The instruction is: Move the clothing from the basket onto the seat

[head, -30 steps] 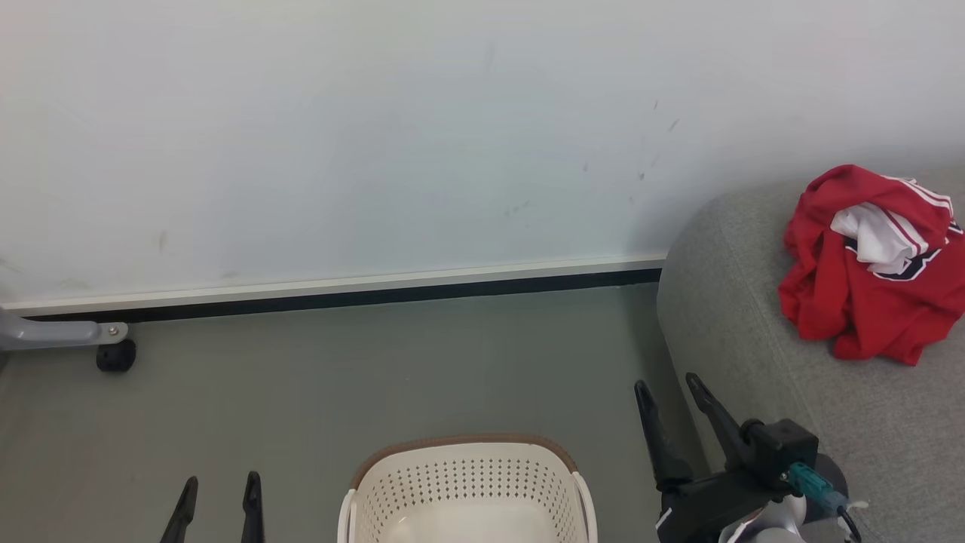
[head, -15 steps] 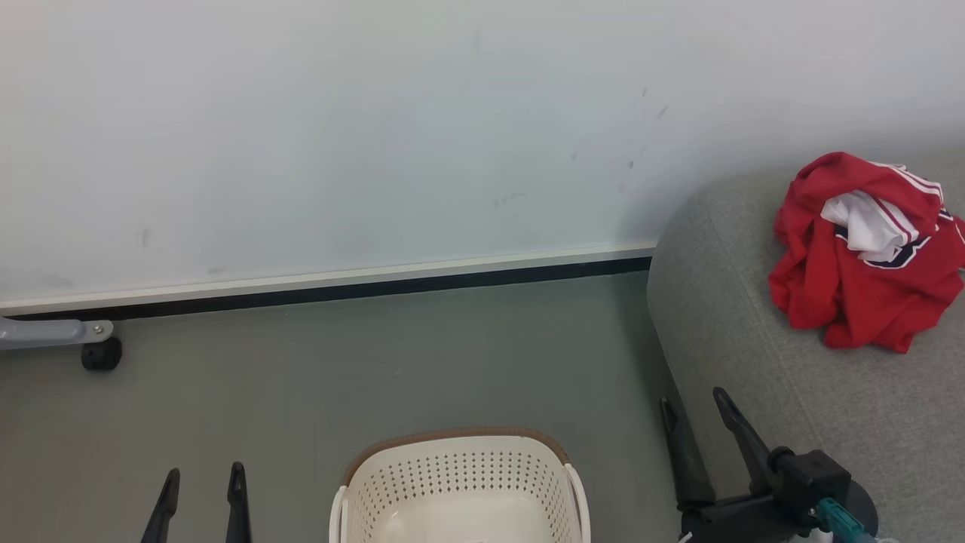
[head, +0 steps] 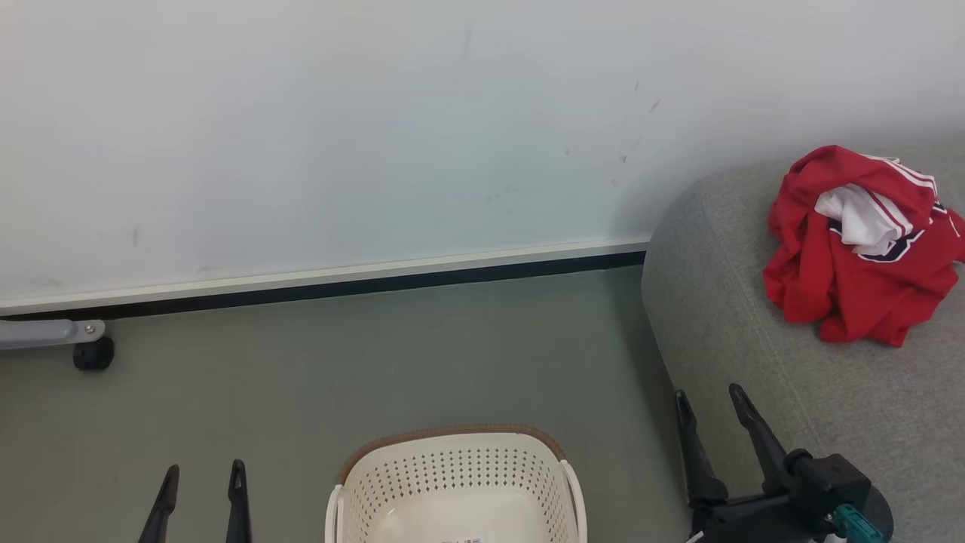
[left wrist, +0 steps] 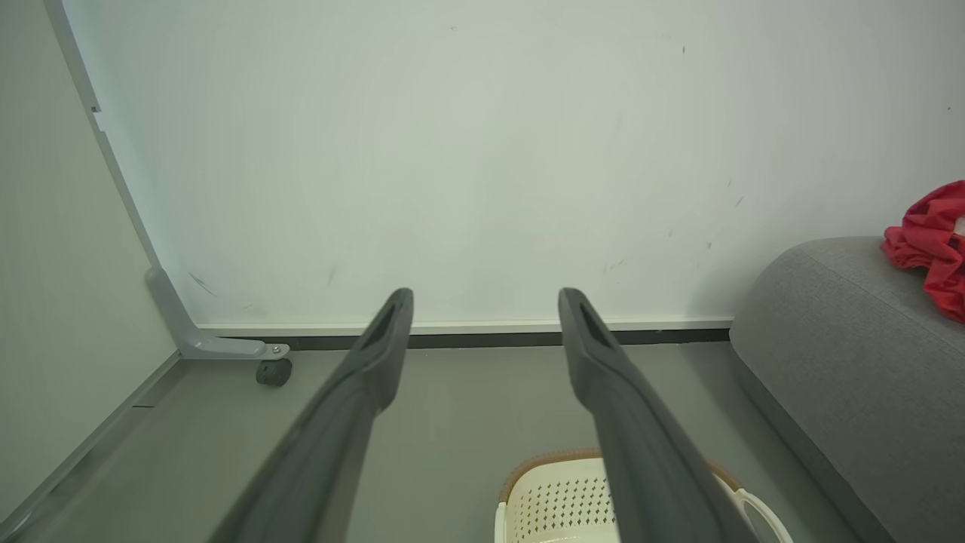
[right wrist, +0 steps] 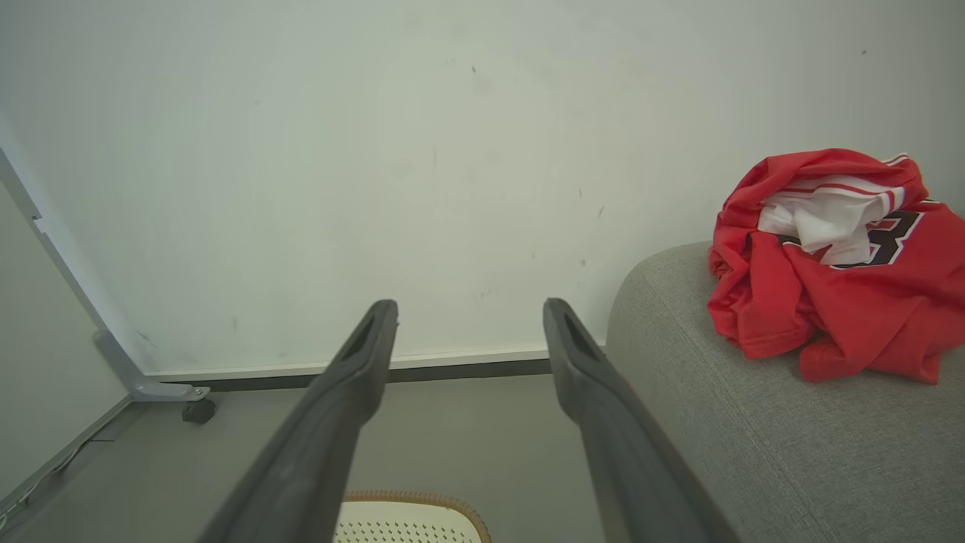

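clothing (head: pixel 859 256) sits on the seat (head: pixel 724 302) beyond our right gripper (head: pixel 709 392) — basket (head: pixel 452 471) beside our left gripper (head: pixel 205 467) looks emptied; both pincers spread apart, holding nothing.

The basket (head: pixel 452 475) sits on the floor (head: pixel 377 362), front and centre, before the wall (head: pixel 377 136). To its right stands the seat (head: pixel 754 362) — clothing (head: pixel 852 286) heaped on top. A wheeled leg (head: pixel 83 339) lies far left, against the wall.

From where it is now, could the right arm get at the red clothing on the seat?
Probably yes: the right gripper is open and empty beside the seat, with bare upholstery between it and the clothing.
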{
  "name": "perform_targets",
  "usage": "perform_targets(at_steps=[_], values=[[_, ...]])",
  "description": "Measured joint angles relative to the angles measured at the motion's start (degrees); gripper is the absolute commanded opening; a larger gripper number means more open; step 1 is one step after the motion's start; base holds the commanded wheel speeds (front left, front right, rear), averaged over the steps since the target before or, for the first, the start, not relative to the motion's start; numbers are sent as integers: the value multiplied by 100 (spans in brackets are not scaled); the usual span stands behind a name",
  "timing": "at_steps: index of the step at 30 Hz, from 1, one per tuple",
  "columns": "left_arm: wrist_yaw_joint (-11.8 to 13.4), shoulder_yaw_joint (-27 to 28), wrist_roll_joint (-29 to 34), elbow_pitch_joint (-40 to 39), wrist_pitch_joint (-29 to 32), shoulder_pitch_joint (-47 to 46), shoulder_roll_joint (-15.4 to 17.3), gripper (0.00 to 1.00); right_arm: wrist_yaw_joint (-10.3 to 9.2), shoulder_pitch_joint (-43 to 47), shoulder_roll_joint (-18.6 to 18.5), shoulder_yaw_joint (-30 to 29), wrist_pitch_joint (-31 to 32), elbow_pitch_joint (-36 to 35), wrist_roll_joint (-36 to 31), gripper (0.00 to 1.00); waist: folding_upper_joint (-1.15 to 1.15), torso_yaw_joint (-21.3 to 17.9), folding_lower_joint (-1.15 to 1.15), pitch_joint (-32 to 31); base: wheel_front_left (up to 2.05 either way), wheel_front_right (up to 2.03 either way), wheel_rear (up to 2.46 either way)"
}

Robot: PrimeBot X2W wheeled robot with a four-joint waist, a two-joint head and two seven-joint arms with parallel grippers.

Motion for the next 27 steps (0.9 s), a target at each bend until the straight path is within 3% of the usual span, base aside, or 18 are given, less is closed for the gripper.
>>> perform_targets(at_steps=[12,13,27], values=[[1,31,37,-2,0,-1,-25,100,-5,12,1,-89,0,-88,-90,100,0,48,0,-14,0,0,0],[1,31,56,0,0,-1,-25,0,-5,16,2,-91,0,-89,-93,0,0,52,0,-17,0,0,0],[-89,52,-303,479,167,78,-256,0,63,322,113,-219,162,344,288,0,0,69,0,-7,0,0,0]])
